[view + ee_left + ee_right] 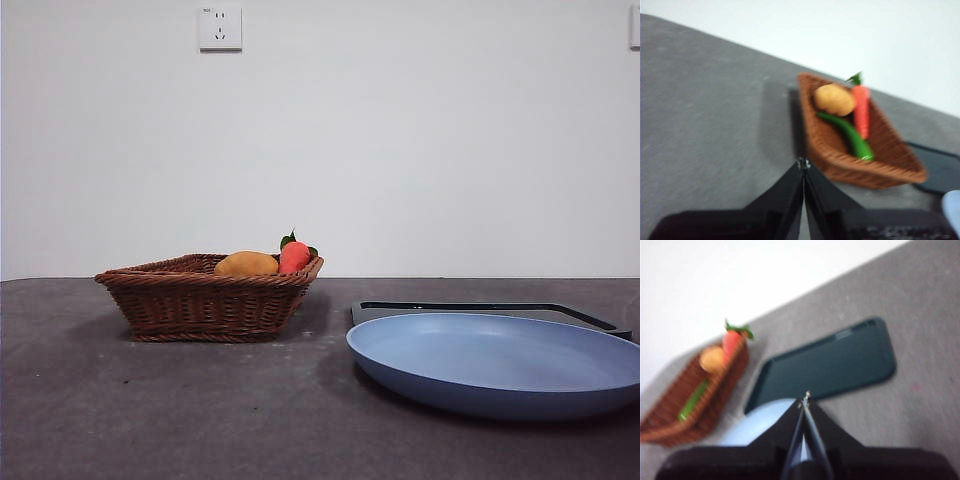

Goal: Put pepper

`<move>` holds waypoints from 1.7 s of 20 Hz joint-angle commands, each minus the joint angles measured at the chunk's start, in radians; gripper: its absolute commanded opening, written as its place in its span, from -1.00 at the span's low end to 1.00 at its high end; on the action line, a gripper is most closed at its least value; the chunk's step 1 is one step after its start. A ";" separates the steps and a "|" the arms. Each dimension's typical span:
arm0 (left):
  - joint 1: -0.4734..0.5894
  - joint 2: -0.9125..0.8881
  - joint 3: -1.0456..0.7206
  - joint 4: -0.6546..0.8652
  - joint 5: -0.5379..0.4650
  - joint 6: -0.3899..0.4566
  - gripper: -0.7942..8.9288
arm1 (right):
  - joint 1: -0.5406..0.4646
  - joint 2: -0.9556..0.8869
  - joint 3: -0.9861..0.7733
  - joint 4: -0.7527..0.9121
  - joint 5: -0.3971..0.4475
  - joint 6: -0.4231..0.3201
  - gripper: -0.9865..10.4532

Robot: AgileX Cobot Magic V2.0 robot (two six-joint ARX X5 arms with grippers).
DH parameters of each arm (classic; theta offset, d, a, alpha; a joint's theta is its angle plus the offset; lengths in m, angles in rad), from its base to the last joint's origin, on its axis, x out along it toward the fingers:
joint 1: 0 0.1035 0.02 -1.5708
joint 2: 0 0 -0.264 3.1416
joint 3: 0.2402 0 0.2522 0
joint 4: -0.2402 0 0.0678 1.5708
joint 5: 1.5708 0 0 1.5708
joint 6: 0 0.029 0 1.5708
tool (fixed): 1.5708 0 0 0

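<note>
The pepper, long, glossy and dark green, lies inside the brown wicker basket. It also shows in the right wrist view. In the front view the basket wall hides it. My left gripper is shut and empty, hovering over bare table beside the basket. My right gripper is shut and empty, short of the blue plate. Neither gripper shows in the front view.
A red-orange item with green leaves and a rounded yellow-orange item share the basket. The blue plate sits front right. A dark tray lies behind it, also in the right wrist view. The table is grey.
</note>
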 commanded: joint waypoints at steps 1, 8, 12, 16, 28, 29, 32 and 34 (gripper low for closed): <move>0.003 0.021 0.073 -0.018 0.015 -0.034 -0.82 | 0.002 0.025 0.079 0.021 -0.002 0.028 -0.82; 0.003 0.205 0.268 -0.074 0.128 0.010 -0.82 | 0.003 0.194 0.290 -0.049 -0.063 -0.031 -0.82; 0.003 0.352 0.407 -0.175 0.224 0.108 -0.82 | 0.011 0.325 0.449 -0.197 -0.119 -0.122 -0.82; 0.002 0.474 0.533 -0.303 0.307 0.228 -0.82 | 0.034 0.450 0.605 -0.385 -0.160 -0.249 -0.82; -0.032 0.630 0.758 -0.648 0.376 0.451 -0.82 | 0.107 0.714 0.883 -0.867 -0.157 -0.541 -0.82; -0.032 0.630 0.758 -0.647 0.375 0.451 -0.82 | 0.107 0.719 0.883 -0.866 -0.158 -0.541 -0.81; -0.032 0.630 0.758 -0.641 0.369 0.434 -0.43 | 0.107 0.728 0.883 -0.864 -0.157 -0.535 -0.57; -0.032 0.630 0.758 -0.635 0.369 0.433 -0.03 | 0.107 0.733 0.883 -0.865 -0.157 -0.520 -0.27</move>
